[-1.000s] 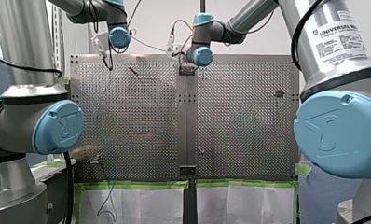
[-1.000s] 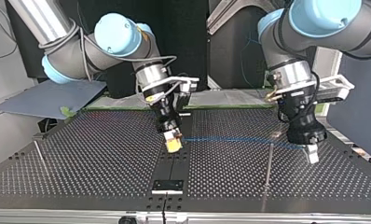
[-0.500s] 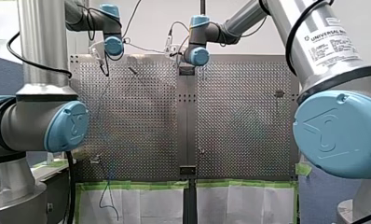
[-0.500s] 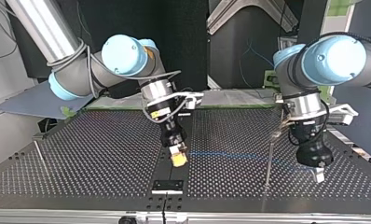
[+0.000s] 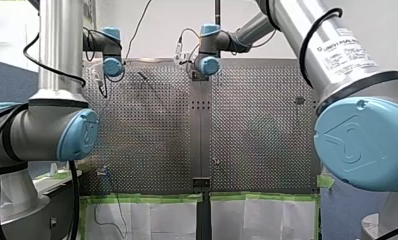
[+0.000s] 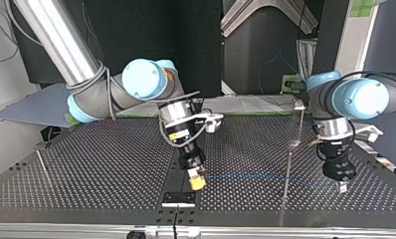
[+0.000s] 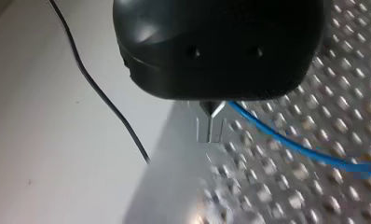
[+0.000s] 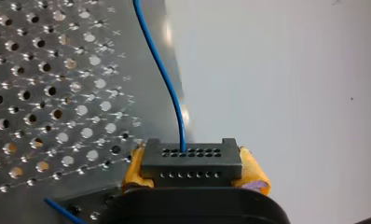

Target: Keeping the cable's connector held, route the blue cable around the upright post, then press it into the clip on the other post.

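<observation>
Blue cable (image 6: 246, 175) runs low over the bench (image 6: 86, 174) near the top view's near edge, from the connector (image 8: 191, 158) clamped between the right end effector's (image 6: 198, 183) yellow pads (image 8: 253, 173), past the thin upright post (image 6: 287, 169), to the left end effector (image 6: 342, 188), pinched together on it, while the right arm's label (image 5: 344, 47) reads "UNIVERSAL".

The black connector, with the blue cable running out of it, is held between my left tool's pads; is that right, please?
Not quite: my right tool, not my left, holds the black connector between its yellow pads, as the right wrist view shows. The blue cable does run out of it.
</observation>
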### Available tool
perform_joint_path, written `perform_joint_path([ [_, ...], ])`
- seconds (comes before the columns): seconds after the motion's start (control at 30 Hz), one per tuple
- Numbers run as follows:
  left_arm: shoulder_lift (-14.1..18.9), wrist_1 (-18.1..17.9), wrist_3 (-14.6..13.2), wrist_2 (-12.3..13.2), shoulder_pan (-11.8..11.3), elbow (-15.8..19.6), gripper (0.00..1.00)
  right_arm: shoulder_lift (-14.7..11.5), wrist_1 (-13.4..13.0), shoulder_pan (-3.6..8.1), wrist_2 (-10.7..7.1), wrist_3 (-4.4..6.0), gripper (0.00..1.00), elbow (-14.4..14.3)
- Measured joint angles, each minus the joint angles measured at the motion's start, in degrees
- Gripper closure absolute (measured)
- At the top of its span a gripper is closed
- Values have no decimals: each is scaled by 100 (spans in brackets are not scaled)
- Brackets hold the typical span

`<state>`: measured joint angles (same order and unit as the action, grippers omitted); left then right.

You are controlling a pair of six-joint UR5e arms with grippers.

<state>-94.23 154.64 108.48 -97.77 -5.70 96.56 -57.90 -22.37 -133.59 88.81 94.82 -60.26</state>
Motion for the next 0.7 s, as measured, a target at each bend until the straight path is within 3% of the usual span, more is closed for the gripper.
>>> perform_joint_path([
  [0.2, -213, -154, 130, 333, -207, 0, 100, 228, -12, 12, 32, -23, 100, 44],
  [0.47, -330, -232, 209, 793, -177, 1, 100, 380, -1, 62, 145, -94, 100, 44],
  [0.7, -623, -246, 367, 1159, -97, 1, 100, 475, 34, 94, 195, -160, 100, 39],
])
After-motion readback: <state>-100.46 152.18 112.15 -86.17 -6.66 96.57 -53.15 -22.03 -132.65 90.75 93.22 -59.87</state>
